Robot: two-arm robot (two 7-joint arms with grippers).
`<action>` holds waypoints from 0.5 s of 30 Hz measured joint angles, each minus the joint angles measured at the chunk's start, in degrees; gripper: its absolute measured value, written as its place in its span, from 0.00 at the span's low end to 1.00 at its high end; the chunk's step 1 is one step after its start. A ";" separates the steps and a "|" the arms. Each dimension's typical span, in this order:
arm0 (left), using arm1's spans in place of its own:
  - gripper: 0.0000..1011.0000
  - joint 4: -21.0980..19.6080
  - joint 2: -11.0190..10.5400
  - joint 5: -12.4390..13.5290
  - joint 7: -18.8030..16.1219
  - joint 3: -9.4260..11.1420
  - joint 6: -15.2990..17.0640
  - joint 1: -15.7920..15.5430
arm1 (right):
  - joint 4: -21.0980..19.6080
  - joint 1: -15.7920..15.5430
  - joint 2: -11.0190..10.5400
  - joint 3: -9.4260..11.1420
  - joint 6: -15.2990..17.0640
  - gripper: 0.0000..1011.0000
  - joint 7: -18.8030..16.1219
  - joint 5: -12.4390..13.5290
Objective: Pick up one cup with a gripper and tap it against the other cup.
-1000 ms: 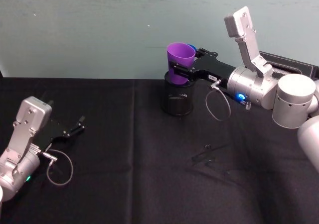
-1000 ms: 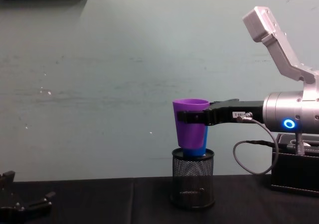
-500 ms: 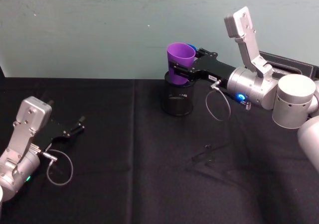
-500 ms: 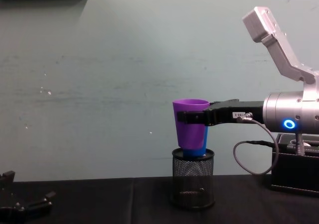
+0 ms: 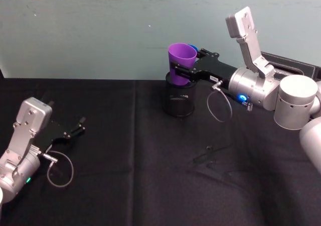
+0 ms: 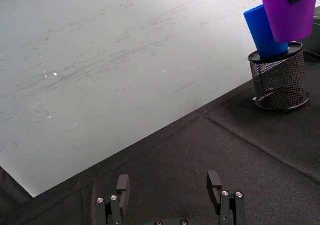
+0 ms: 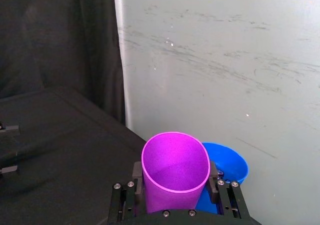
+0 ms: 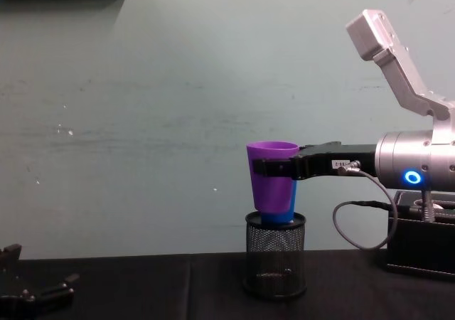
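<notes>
Resting at the lower left of the head view, the left arm's jaws stand wide apart and empty just above the black cloth-covered counter (image 5: 125, 150), parked well away from the work. Farther back, at upper centre, a black wire-mesh pen holder (image 5: 179, 98) stands on the counter with the bright blue tapered plastic cup (image 6: 262, 32) standing on top of it. The right arm's jaws reach in from the right and are clamped on the purple tapered plastic cup (image 5: 181, 55) just below its rim. They hold it upright with its base at the holder's top and its side against the blue cup. The two cups look to be touching, though no view settles it.

Nothing has shifted over the last second: the purple cup sits at the same height and spot. I judge the lift done and the tap either being held or about to be made.

A small white label (image 5: 213, 78) behind the right arm's jaws carries print too small to read. A blue ring light (image 8: 411, 177) glows on the wrist. Behind everything stands the plain teal wall (image 5: 100, 30).
</notes>
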State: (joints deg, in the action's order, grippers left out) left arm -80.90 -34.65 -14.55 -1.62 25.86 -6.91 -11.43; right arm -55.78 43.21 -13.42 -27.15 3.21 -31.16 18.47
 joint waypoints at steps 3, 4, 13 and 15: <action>1.00 0.00 0.00 0.00 0.00 0.00 0.00 0.00 | 0.00 0.00 0.00 0.00 0.00 0.72 0.00 0.00; 1.00 0.00 0.00 0.00 0.00 0.00 0.00 0.00 | 0.00 0.00 0.00 0.00 0.00 0.72 0.00 0.00; 1.00 0.00 0.00 0.00 0.00 0.00 0.00 0.00 | 0.01 0.00 0.00 0.00 0.00 0.72 0.00 0.00; 1.00 0.00 0.00 0.00 0.00 0.00 0.00 0.00 | 0.01 0.00 0.00 0.00 0.00 0.72 0.00 0.00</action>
State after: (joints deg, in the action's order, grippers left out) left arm -80.90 -34.65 -14.55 -1.62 25.86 -6.91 -11.43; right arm -55.77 43.21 -13.42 -27.15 3.21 -31.16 18.47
